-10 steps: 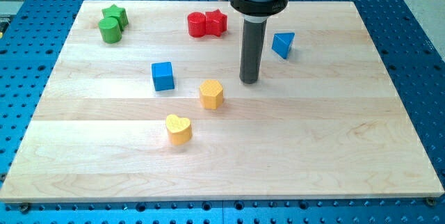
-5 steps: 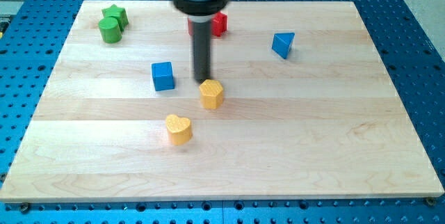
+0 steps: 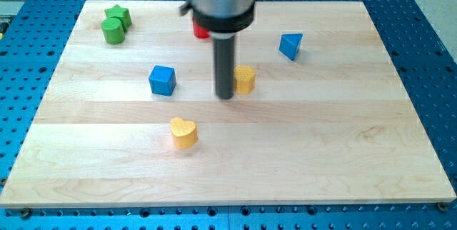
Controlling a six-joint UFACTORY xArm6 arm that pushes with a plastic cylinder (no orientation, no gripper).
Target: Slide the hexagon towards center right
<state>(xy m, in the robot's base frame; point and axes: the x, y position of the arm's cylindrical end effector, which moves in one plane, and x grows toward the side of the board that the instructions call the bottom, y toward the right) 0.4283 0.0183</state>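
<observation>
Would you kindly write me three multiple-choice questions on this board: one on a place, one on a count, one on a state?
1. Where is my tip relative to the yellow hexagon?
A. At its left side in the view
B. At its right side in the view
C. Far off by the green blocks

2. How many blue blocks are on the board?
A. One
B. Two
C. Three

3. How do the green star and green cylinder stand?
A. Far apart
B. Stacked
C. Side by side, close together

Answers:
1 A: the rod's end sits against the hexagon's left side in the view.
2 B: a blue cube and a blue triangle.
3 C: they crowd together at the view's top left.
</observation>
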